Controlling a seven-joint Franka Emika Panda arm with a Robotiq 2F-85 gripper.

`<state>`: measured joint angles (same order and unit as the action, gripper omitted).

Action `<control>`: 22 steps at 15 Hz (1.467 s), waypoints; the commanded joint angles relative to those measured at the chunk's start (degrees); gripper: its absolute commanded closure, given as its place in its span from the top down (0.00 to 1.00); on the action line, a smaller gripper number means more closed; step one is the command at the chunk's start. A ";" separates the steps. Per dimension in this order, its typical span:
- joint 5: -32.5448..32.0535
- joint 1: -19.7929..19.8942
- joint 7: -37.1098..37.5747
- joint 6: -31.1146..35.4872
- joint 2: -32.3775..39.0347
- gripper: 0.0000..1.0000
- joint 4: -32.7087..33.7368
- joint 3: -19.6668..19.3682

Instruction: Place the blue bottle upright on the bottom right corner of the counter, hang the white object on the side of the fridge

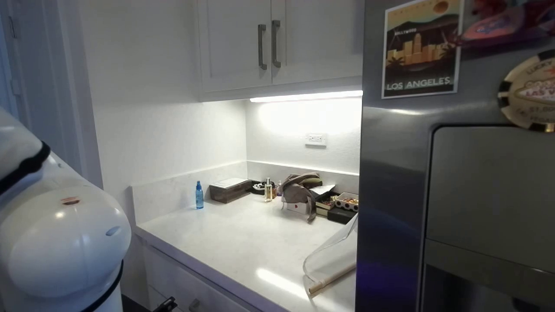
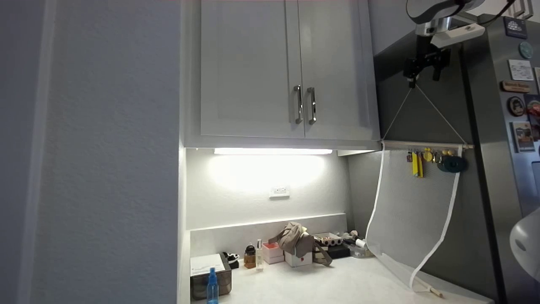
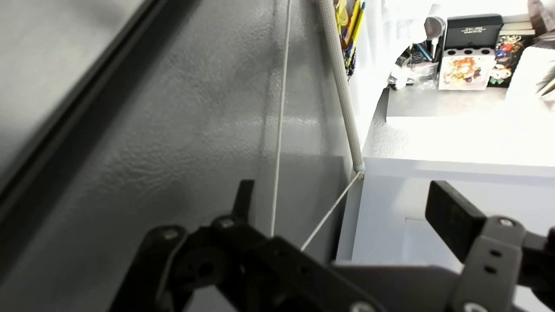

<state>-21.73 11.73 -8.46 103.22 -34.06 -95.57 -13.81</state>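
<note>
In both exterior views, the right of the frame is filled by a grey stainless-steel fridge (image 1: 392, 186). The top centre is taken up by white cabinets (image 2: 253, 71), with a bright strip light (image 2: 274, 151) fixed beneath them. Below, a smooth white counter (image 1: 243, 242) is seen. At the left edge of an exterior view, a rounded white robot arm (image 1: 65, 234) is partly cut off.

Along the fridge's side, at the right of an exterior view, a see-through white mesh sheet (image 2: 413, 202) is suspended; its lower rod (image 1: 332, 277) is seen against the counter. Its cord (image 3: 283, 78) is drawn up to a peak at one fingertip of the black gripper (image 2: 424, 79), upper right; whether they touch cannot be told. In the wrist view, the gripper's fingers (image 3: 453, 212) are spread wide apart.

At the upper right of an exterior view, a poster (image 1: 420, 52) is printed "LOS ANGELES", with "HOLLYWOOD" in smaller letters. Beside it, a round chip-shaped magnet (image 1: 531, 93) is cut off by the frame; "LUCKY" and "LAS V" can be read.

Toward the back of the counter, a grey-brown cloth item (image 1: 297, 190) is heaped; to its left, a dark box (image 1: 232, 192) is placed. Near that box, at middle left, the slender blue bottle (image 1: 199, 197) is stood upright.
</note>
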 commanded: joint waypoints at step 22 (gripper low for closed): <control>-13.81 13.71 15.57 40.27 -6.16 1.00 -25.42 2.96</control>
<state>-30.57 19.70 3.19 134.76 -39.71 -117.67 -11.80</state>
